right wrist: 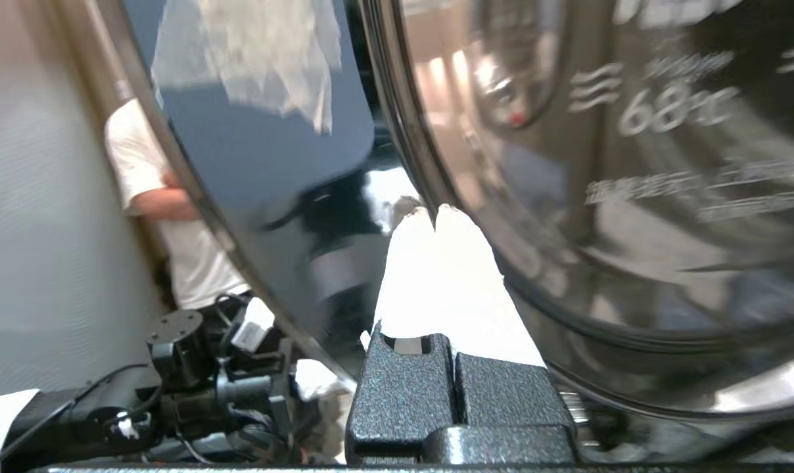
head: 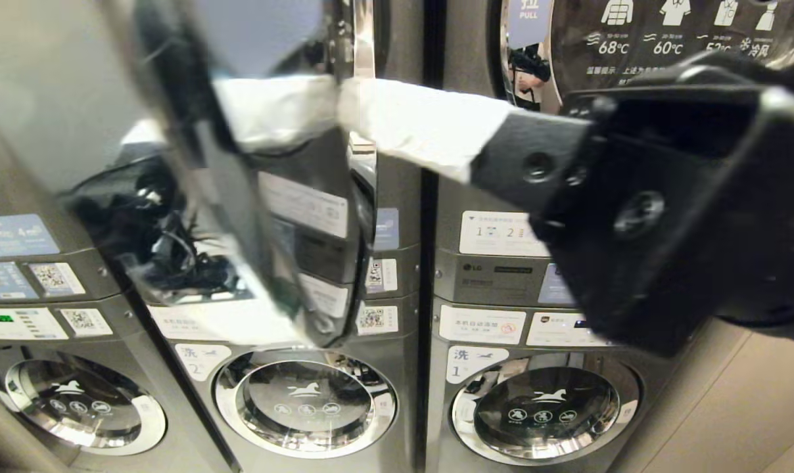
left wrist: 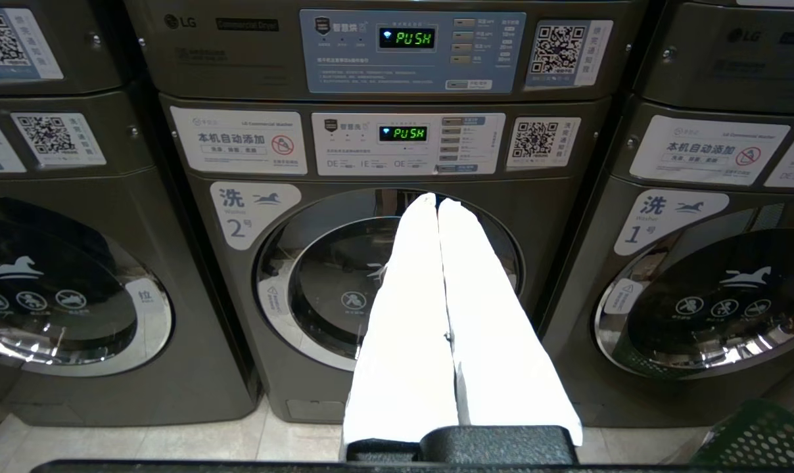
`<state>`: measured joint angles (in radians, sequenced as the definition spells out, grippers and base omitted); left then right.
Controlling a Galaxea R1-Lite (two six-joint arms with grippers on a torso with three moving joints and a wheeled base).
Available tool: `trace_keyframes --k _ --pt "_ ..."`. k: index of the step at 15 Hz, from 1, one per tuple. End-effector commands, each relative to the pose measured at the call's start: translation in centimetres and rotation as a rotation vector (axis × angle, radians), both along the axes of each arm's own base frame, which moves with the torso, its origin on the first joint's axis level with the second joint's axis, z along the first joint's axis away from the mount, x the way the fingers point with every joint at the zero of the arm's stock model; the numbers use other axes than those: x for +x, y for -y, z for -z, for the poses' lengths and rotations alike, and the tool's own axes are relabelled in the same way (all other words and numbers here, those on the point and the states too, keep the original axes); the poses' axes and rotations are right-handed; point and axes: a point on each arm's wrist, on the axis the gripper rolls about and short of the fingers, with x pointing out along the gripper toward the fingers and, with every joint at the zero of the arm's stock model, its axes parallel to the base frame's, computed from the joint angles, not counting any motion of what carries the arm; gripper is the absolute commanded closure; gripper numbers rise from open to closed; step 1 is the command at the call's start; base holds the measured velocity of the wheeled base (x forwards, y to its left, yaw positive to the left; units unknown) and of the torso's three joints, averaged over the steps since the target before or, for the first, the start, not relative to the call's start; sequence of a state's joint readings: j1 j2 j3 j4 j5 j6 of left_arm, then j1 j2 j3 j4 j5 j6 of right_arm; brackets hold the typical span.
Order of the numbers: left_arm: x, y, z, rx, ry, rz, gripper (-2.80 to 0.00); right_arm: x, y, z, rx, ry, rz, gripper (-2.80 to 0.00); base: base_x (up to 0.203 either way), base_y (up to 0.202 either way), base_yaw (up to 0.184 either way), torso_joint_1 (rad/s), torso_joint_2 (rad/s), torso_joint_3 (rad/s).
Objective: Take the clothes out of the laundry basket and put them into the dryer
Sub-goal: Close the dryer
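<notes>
The dryer door (head: 265,197) of the upper middle machine stands swung open, its glass mirroring the robot and a person in a white shirt (right wrist: 154,217). No clothes show in any view; a corner of the green laundry basket (left wrist: 758,437) sits on the floor before washer number 1 (left wrist: 712,289). The right hand (head: 354,112) reaches across at the door's chrome edge, white-covered fingers pressed together, holding nothing. The left hand (left wrist: 438,205) hangs low facing washer number 2 (left wrist: 384,276), fingers likewise pressed together and empty.
</notes>
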<state>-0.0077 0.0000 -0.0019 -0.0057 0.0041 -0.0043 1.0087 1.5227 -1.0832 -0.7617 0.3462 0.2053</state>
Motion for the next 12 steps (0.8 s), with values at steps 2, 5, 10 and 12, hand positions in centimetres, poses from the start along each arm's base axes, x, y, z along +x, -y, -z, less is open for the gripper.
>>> trace_keyframes --k 2,5,10,12 --pt "0.0 0.0 0.0 0.000 -0.002 -0.001 0.00 2.1 -8.6 3.7 -0.076 -0.042 -0.064 0.00 0.000 0.000 0.000 0.000 0.00 0.000" --pt "0.0 0.0 0.0 0.000 -0.002 -0.001 0.00 3.4 -13.9 4.0 -0.002 -0.028 -0.009 0.00 0.000 0.000 0.000 0.000 0.00 0.000" --pt "0.0 0.0 0.0 0.000 -0.002 -0.001 0.00 8.5 -4.5 3.3 -0.029 -0.044 0.352 0.00 0.000 0.000 0.000 0.000 0.00 0.000" --pt "0.0 0.0 0.0 0.000 -0.001 -0.001 0.00 10.5 1.1 4.9 -0.101 -0.060 0.500 0.00 0.000 0.000 0.000 0.000 0.00 0.000"
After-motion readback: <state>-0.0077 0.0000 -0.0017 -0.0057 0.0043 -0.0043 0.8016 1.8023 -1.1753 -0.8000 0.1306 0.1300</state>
